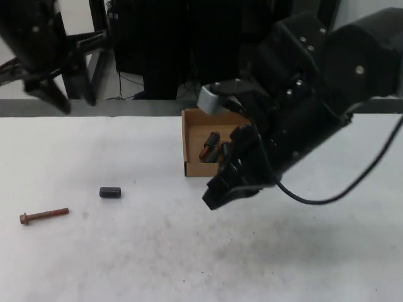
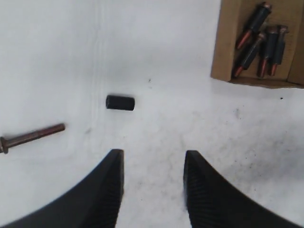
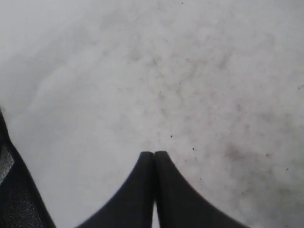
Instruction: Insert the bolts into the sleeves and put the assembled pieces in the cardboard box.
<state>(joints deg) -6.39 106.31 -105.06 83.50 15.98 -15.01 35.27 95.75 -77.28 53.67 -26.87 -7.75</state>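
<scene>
On the white surface (image 1: 189,264), the bolt (image 1: 44,215) and sleeve (image 1: 109,192) lie apart at lower left of the high view, left fingers (image 2: 104,194) apart, right fingers (image 3: 140,190) together; the bolt looks hard, light and smooth, so grab its middle.

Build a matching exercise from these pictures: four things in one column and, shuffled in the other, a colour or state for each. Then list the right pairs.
Things
1. bolt
2. sleeve
3. cardboard box
4. right gripper

States
A. holds assembled pieces
B. shut
C. reddish brown, lying on the bench
D. black, lying on the bench

Pairs: 1-C, 2-D, 3-A, 4-B
</scene>
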